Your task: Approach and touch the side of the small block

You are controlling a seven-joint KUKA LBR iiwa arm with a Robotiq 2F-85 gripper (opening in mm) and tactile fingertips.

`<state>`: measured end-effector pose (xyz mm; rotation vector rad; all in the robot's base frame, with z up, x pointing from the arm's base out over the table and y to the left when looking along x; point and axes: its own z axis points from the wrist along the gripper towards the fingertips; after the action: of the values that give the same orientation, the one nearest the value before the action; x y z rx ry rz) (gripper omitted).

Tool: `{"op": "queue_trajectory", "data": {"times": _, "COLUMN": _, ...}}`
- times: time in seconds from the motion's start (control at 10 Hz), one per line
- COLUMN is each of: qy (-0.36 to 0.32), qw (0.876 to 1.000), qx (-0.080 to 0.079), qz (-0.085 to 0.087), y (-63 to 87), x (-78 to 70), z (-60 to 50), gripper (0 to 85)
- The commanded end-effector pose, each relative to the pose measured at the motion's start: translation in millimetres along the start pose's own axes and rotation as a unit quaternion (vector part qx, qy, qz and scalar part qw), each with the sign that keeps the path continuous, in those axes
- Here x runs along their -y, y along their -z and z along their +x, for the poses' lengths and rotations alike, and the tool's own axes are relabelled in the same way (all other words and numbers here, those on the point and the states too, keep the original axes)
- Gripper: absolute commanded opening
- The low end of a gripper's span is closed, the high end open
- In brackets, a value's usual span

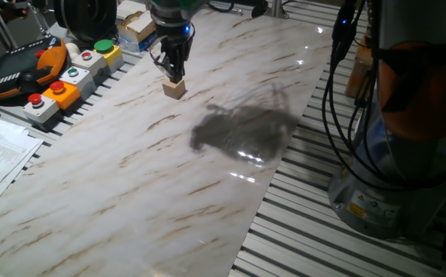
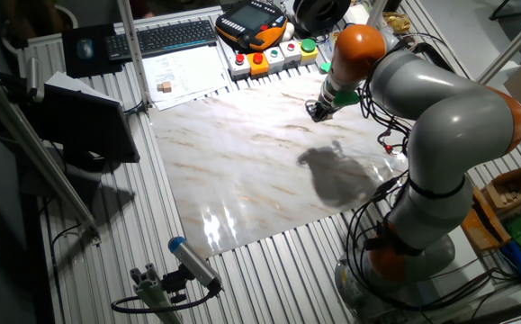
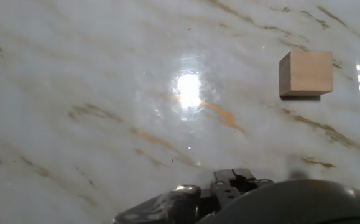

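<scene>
Hand view first: the small block sits up at two o'clock on the marbled desk, flat and square, off the line of the fingers. The tool hangs well above the small block, fingers near together, gripping nothing; they don't touch it. To do this well: sidestep clear, drop to block height, creep in against a flat face. The button boxes lie beyond at nine o'clock.

Lab: button boxes, teach pendant
</scene>
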<state>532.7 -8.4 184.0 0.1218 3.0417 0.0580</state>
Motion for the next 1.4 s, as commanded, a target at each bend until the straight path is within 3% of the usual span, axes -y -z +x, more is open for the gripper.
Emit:
{"op": "queue_trajectory", "data": {"times": 0.0, "qy": -0.008, "qw": 1.000, "qx": -0.004, "qz": -0.008, "y": -2.0, "x": 1.4, "z": -1.3, "gripper": 0.7}}
{"op": "queue_trajectory", "data": {"times": 0.1, "qy": -0.011, "qw": 1.000, "qx": -0.007, "qz": -0.011, "y": -1.9, "x": 2.7, "z": -1.7, "gripper": 0.7}}
{"op": "queue_trajectory", "data": {"times": 0.3, "qy": -0.010, "qw": 1.000, "qx": -0.006, "qz": 0.000, "y": -1.7, "x": 6.6, "z": -0.8, "gripper": 0.7}}
{"op": "queue_trajectory", "data": {"times": 0.8, "qy": 0.009, "qw": 1.000, "qx": 0.006, "qz": -0.009, "y": -17.6, "x": 12.5, "z": -0.2, "gripper": 0.7}}
{"op": "queue_trajectory", "data": {"times": 1.3, "qy": 0.009, "qw": 1.000, "qx": -0.010, "qz": -0.009, "y": -9.4, "x": 23.3, "z": -7.5, "gripper": 0.7}}
